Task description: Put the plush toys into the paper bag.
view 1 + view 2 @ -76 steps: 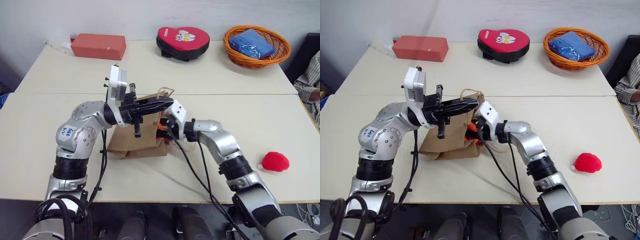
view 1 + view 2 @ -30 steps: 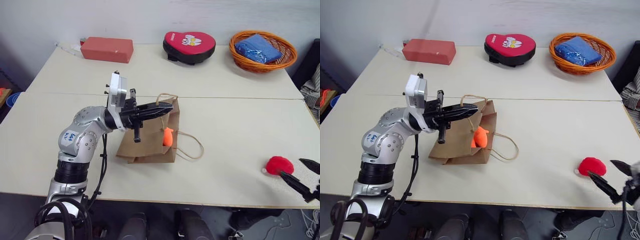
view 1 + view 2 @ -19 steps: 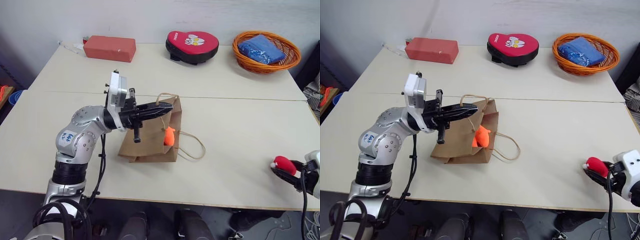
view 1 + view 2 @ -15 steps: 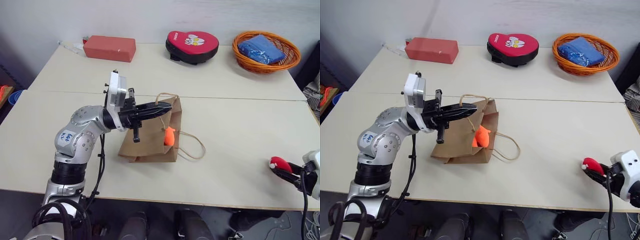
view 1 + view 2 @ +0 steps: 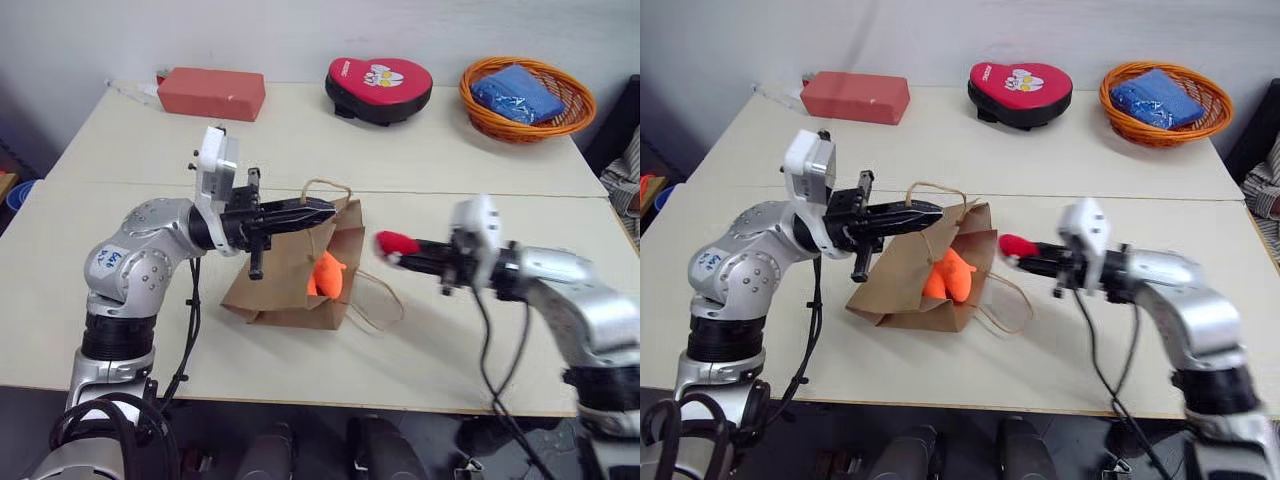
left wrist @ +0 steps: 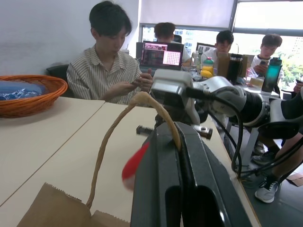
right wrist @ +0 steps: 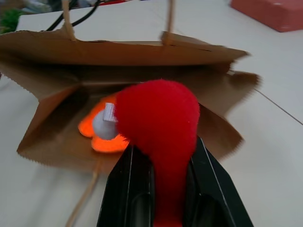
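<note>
The brown paper bag (image 5: 285,292) lies on its side on the table, mouth toward the right. My left gripper (image 5: 322,211) is shut on its upper cord handle (image 5: 326,186) and holds the mouth up. Inside the mouth sits the orange plush toy (image 5: 326,274). The small red plush toy (image 5: 396,243), with a white bit (image 7: 104,124), hangs in the air just right of the mouth, pinched in my shut right gripper (image 5: 410,255). The right wrist view has the red toy (image 7: 158,118) straight in front of the open bag (image 7: 142,52), between black fingers (image 7: 118,189).
At the table's back stand a red block (image 5: 210,92), a red-and-black heart pad (image 5: 380,88) and an orange wicker basket (image 5: 572,115) with a blue bundle. A person's striped sleeve (image 5: 625,170) shows at the right edge. The second handle (image 5: 375,310) lies on the table.
My right gripper shut on the red toy near the table's right edge, lifted it and swung it left to the bag's mouth. The left gripper kept hold of the handle.
</note>
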Controlling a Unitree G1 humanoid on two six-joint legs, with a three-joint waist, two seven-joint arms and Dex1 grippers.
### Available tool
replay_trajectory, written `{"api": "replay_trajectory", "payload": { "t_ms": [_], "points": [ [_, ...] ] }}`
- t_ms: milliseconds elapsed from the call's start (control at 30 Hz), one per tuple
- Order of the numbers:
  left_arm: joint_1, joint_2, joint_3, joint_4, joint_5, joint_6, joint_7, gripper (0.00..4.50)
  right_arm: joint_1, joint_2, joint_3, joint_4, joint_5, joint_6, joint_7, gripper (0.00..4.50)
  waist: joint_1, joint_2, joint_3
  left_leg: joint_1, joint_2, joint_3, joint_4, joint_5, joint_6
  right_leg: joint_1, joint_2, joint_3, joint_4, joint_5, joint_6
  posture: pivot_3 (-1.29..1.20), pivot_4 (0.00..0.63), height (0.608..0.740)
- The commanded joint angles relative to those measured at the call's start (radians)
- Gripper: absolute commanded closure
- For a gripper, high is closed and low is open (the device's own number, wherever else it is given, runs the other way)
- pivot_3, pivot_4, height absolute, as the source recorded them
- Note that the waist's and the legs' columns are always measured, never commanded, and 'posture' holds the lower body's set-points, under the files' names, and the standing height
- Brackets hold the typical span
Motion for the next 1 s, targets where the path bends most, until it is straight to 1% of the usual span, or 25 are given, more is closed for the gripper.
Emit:
{"api": "replay_trajectory", "payload": {
  "t_ms": [33, 200, 333, 433, 467, 533, 600, 733, 867, 933, 1000],
  "points": [
    [-0.029, 0.004, 0.020, -0.025, -0.022, 0.003, 0.001, 4.50, -0.093, 0.059, 0.096, 0.060, -0.059, 0.010, -0.003, 4.25, -0.002, 0.000, 0.000, -0.004, 0.000, 0.000, 0.002, 0.000, 0.000, -0.003, 0.000, 0.000, 0.002, 0.000, 0.000, 0.00, 0.150, 0.740],
    [-0.019, 0.002, 0.023, -0.033, -0.027, 0.005, 0.005, 4.50, -0.195, 0.163, 0.199, 0.120, -0.101, 0.038, -0.001, 4.25, -0.013, 0.000, 0.000, -0.006, 0.000, 0.000, 0.004, 0.000, 0.000, -0.004, 0.000, -0.001, 0.002, 0.000, 0.000, 0.00, 0.150, 0.740],
    [-0.012, -0.004, 0.020, -0.034, -0.023, 0.000, 0.008, 4.50, -0.252, 0.233, 0.277, 0.171, -0.168, -0.025, 0.027, 4.25, -0.019, 0.000, 0.000, -0.005, 0.000, 0.000, 0.005, 0.000, 0.000, -0.004, 0.000, -0.001, 0.003, 0.000, 0.000, 0.00, 0.150, 0.740],
    [-0.014, -0.010, 0.020, -0.027, -0.014, -0.013, 0.012, 4.50, -0.264, 0.240, 0.344, 0.172, -0.200, -0.045, 0.091, 4.25, -0.022, 0.000, 0.000, -0.005, 0.000, 0.000, 0.005, 0.000, 0.000, -0.004, 0.001, -0.001, 0.003, 0.000, 0.000, 0.00, 0.150, 0.740],
    [-0.013, -0.011, 0.020, -0.025, -0.012, -0.017, 0.011, 4.50, -0.264, 0.254, 0.356, 0.175, -0.203, -0.041, 0.089, 4.25, -0.021, 0.000, 0.000, -0.005, 0.000, 0.000, 0.005, 0.000, 0.000, -0.004, 0.001, -0.001, 0.003, 0.000, 0.000, 0.00, 0.150, 0.740],
    [-0.011, -0.013, 0.020, -0.023, -0.011, -0.022, 0.011, 4.50, -0.264, 0.295, 0.365, 0.201, -0.222, -0.035, 0.055, 4.25, -0.023, 0.000, 0.000, -0.005, 0.000, -0.001, 0.005, 0.000, 0.000, -0.004, 0.000, -0.001, 0.003, 0.000, 0.000, 0.00, 0.150, 0.740],
    [-0.004, -0.014, 0.020, -0.029, -0.012, -0.027, 0.013, 4.50, -0.265, 0.348, 0.359, 0.263, -0.275, -0.071, -0.023, 4.25, -0.027, 0.000, 0.000, -0.005, 0.000, -0.001, 0.005, 0.000, 0.000, -0.004, 0.000, -0.001, 0.004, 0.000, 0.000, 0.00, 0.150, 0.740],
    [0.010, -0.014, 0.028, -0.044, -0.018, -0.030, 0.024, 4.50, -0.262, 0.400, 0.322, 0.297, -0.305, -0.090, -0.091, 4.25, -0.036, 0.000, 0.000, -0.005, 0.000, -0.001, 0.006, 0.000, 0.000, -0.004, 0.000, -0.001, 0.005, 0.000, 0.000, 0.00, 0.150, 0.740],
    [0.023, -0.013, 0.036, -0.045, -0.018, -0.038, 0.031, 4.50, -0.265, 0.440, 0.324, 0.325, -0.297, -0.129, -0.071, 4.25, -0.039, 0.000, 0.000, -0.005, 0.000, -0.001, 0.006, 0.000, 0.000, -0.004, 0.001, -0.001, 0.005, 0.000, 0.000, 0.00, 0.150, 0.740],
    [0.023, -0.016, 0.038, -0.040, -0.013, -0.045, 0.035, 4.50, -0.261, 0.455, 0.341, 0.350, -0.294, -0.151, -0.037, 4.25, -0.040, 0.000, 0.000, -0.005, 0.000, -0.001, 0.006, 0.000, 0.000, -0.004, 0.001, -0.001, 0.005, 0.000, 0.000, 0.00, 0.150, 0.740],
    [0.020, -0.020, 0.040, -0.035, -0.010, -0.054, 0.042, 4.50, -0.247, 0.461, 0.345, 0.365, -0.293, -0.146, -0.019, 3.54, -0.040, 0.000, 0.000, -0.005, 0.000, -0.001, 0.006, 0.000, 0.000, -0.005, 0.001, -0.001, 0.005, 0.000, 0.000, 0.00, 0.150, 0.740]
  ]
}}
